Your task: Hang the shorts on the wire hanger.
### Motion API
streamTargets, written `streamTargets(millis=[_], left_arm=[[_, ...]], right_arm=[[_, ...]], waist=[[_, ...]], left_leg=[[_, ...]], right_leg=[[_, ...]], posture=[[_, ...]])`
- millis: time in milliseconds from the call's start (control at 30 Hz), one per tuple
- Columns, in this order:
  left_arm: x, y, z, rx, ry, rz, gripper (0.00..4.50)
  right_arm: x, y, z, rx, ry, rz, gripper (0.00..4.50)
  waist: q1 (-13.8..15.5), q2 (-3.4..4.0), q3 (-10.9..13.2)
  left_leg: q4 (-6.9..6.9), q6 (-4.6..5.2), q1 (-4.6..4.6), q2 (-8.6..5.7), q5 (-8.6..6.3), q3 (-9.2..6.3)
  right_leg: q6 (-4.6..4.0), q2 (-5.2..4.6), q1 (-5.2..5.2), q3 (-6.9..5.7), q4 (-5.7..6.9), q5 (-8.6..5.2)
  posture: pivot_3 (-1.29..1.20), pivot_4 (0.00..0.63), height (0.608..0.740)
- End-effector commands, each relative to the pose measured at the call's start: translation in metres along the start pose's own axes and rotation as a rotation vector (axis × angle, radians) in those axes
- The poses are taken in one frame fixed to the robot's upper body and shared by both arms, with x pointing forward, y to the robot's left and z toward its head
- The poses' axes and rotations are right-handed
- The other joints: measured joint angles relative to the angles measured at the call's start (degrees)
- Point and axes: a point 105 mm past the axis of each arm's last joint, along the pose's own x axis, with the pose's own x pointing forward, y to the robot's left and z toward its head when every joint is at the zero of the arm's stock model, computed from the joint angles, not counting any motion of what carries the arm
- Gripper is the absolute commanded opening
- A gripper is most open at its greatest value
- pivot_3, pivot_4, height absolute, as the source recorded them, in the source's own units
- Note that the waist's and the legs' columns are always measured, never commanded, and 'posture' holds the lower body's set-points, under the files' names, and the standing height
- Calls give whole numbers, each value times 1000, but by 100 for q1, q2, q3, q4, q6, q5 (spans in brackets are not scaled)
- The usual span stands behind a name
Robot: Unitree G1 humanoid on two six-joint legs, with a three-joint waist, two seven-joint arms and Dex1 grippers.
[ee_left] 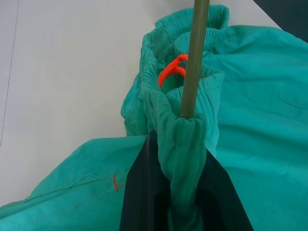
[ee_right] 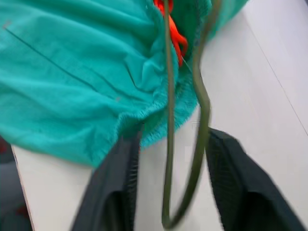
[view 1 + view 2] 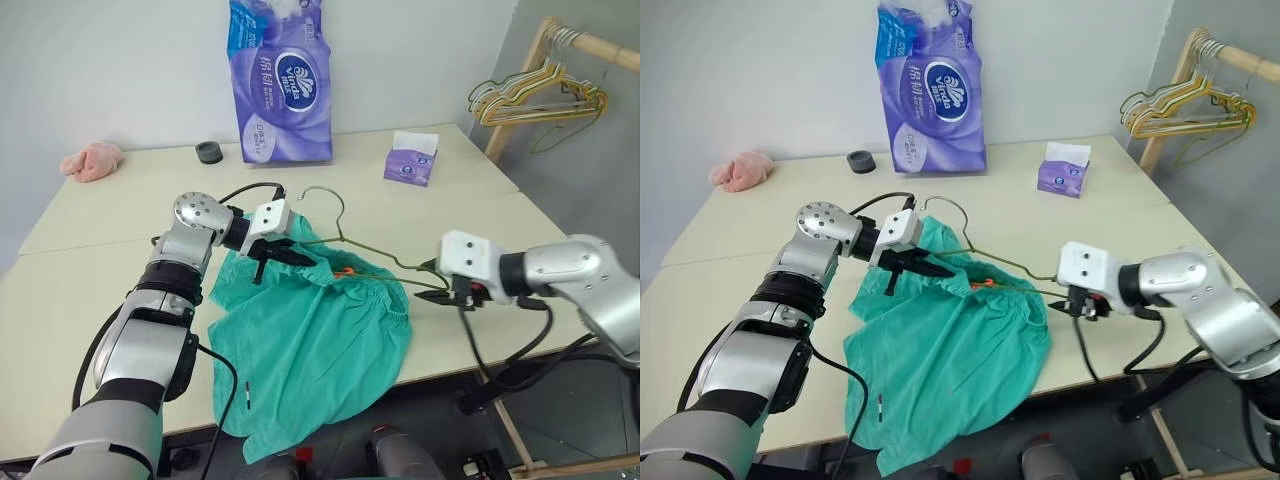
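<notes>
The teal shorts [image 3: 320, 345] are lying on the near part of the pale table [image 3: 90, 300], one leg hanging over its near edge. The left gripper [image 3: 296, 259] is pinching the gathered waistband tight. The wire hanger [image 3: 372, 258] is lying across the waistband, its hook pointing far, its right corner poking out beside the right gripper [image 3: 440, 292]. That gripper's fingers are standing apart on either side of the wire corner, holding nothing. Farther back, a purple tissue pack [image 3: 280, 80] is standing upright.
</notes>
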Motion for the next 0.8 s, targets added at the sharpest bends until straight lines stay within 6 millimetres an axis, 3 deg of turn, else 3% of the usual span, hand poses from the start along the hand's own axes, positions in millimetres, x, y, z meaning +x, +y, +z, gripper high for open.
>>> streamTargets(millis=[33,67,267,400,600,800], left_arm=[[-7,7,9,33,-15,49,0],[-7,8,10,32,-16,57,0],[-9,12,11,23,-24,82,0],[-10,14,12,21,-27,91,0],[-10,15,13,20,-28,98,0],[-10,16,14,17,-33,105,0]], right_arm=[[-24,-9,-15,60,41,-57,3415],[-26,-6,-25,132,45,-62,3690],[-10,12,-56,442,-64,-218,3690],[28,46,-39,640,-208,-209,3690],[54,59,-22,733,-255,-201,3690],[71,62,-24,757,-209,-192,3690]], waist=[[3,-1,-1],[1,-5,-3],[-7,-8,-5],[-20,-6,-4],[-7,-5,-5],[-4,-5,-5]], left_leg=[[0,0,1,0,0,0],[-1,0,0,0,0,-1],[0,1,4,6,0,-6],[4,1,10,6,0,1],[7,0,17,0,0,2],[11,0,16,-5,0,-2]], right_leg=[[0,-3,2,0,-1,0],[0,-3,2,0,-2,0],[0,3,6,1,10,0],[3,6,-3,12,40,-4],[2,14,-2,11,51,-7],[4,15,-1,7,52,-8]], posture=[[-247,41,740],[-247,41,740],[-247,47,740],[-247,51,740],[-247,51,740],[-247,50,740]])
